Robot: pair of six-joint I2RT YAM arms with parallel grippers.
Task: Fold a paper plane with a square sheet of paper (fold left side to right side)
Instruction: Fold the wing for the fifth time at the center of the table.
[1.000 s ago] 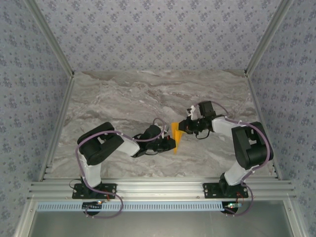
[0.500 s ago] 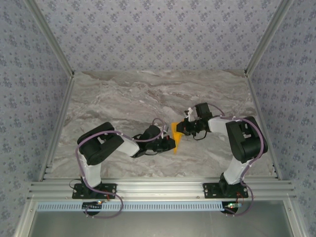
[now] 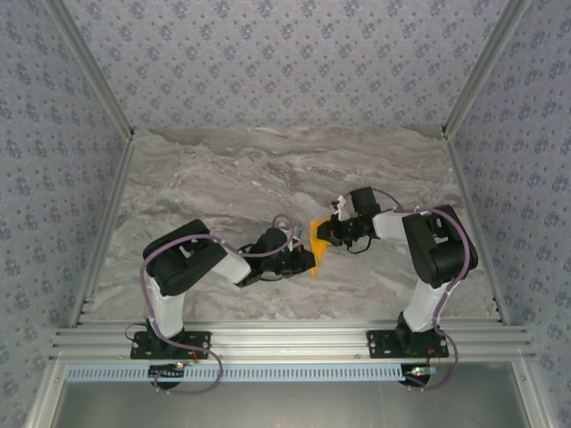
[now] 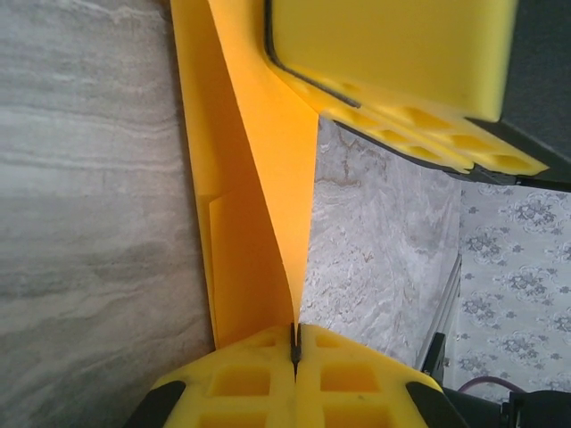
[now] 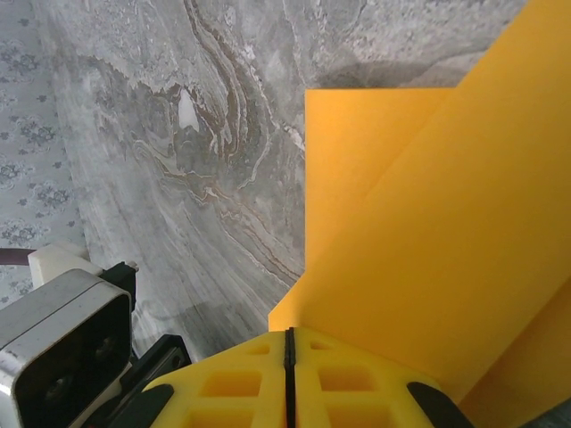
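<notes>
Together, left claw [image 3: 308,261] and right claw [image 3: 325,234] pinch paper [image 3: 318,249].

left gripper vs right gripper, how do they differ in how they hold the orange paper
The left gripper reaches in from the left and pinches the nearer end of the paper; the right gripper reaches in from the right and pinches its farther end. Both are shut on the paper.

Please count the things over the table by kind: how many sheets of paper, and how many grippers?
orange paper sheet: 1
grippers: 2, the left gripper and the right gripper, both shut on the sheet
Total: 3
</notes>
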